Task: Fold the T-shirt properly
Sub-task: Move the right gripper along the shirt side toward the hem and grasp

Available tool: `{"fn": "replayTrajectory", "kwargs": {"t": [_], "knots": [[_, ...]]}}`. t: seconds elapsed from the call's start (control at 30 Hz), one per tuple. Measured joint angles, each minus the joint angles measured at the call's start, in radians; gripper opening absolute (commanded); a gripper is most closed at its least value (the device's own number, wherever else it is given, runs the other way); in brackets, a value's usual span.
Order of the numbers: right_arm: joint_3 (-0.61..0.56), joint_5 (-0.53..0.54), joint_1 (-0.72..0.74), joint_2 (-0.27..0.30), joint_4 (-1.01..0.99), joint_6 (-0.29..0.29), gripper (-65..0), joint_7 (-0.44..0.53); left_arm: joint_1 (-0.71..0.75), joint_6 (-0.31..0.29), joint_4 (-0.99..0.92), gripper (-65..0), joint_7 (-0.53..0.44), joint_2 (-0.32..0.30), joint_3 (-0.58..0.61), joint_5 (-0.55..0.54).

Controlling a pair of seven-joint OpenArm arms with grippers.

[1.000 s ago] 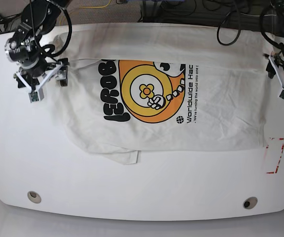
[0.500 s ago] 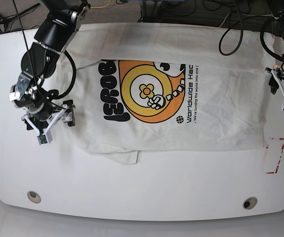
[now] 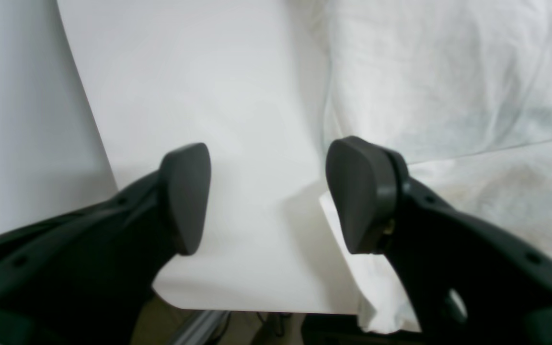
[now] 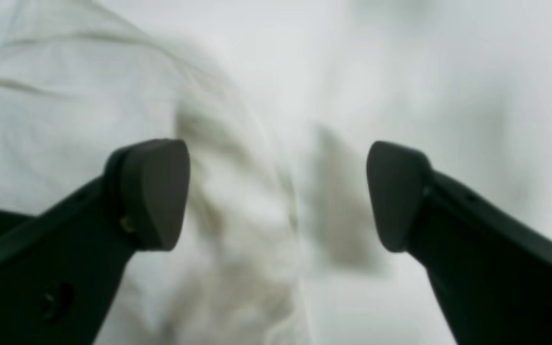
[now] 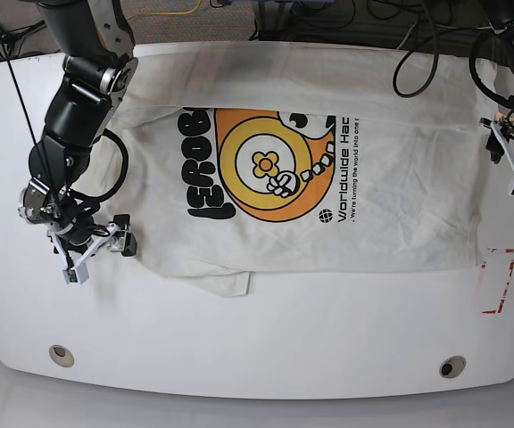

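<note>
The T-shirt (image 5: 391,192) lies spread flat on the white table (image 5: 257,339), cream with a large orange and yellow print facing up. A sleeve (image 5: 230,281) sticks out at its front edge. My right gripper (image 5: 99,259) hangs open at the shirt's front left corner, and in the right wrist view (image 4: 276,191) blurred cloth (image 4: 237,239) fills only the left part of the gap between its fingers. My left gripper (image 5: 507,168) stands open at the shirt's right edge. In the left wrist view (image 3: 266,191) one finger (image 3: 362,196) is over the shirt's edge (image 3: 448,96) and the other is over bare table (image 3: 185,72).
A red-marked rectangle (image 5: 496,281) sits on the table at the right, just below the shirt. Two round holes (image 5: 61,355) (image 5: 453,366) lie near the front edge. Cables (image 5: 409,45) hang behind the table. The table's edge (image 3: 257,309) is close under the left gripper.
My right gripper has travelled from the shirt's back left corner down along its left side to the front left corner. The left gripper has shifted only slightly.
</note>
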Motion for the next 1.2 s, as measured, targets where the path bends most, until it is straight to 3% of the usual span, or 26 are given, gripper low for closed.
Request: {"fn": "replayTrajectory", "kwargs": {"t": [0.13, 0.27, 0.63, 0.87, 0.97, 1.2], "knots": [[0.001, 0.003, 0.028, 0.016, -0.109, 0.0, -9.7, 0.071, 0.002, 0.0, -0.002, -25.8, 0.001, 0.01, 0.003, 0.014], [0.002, -0.005, 0.035, 0.019, -0.156, -0.002, -9.8, 0.078, -0.002, 0.0, -0.002, -25.8, 0.0, 0.01, 0.003, 0.017], [0.0, -0.003, 0.018, -0.012, -0.169, -0.001, -27.0, 0.097, -0.005, 0.0, -0.003, -25.8, -0.002, 0.008, 0.003, 0.018], [0.001, 0.011, 0.0, -0.024, -0.169, 0.0, -28.4, 0.115, -0.009, 0.0, -0.003, -25.8, -0.002, 0.008, 0.004, 0.019], [0.001, 0.011, -0.006, -0.03, -0.169, 0.0, -34.2, 0.114, -0.035, 0.0, -0.006, -25.8, 0.005, 0.009, 0.005, 0.024], [0.001, 0.011, -0.021, -0.039, -0.168, 0.0, -57.7, 0.151, -0.174, -0.001, -0.102, -25.6, -0.005, 0.009, 0.003, 0.022]]}}
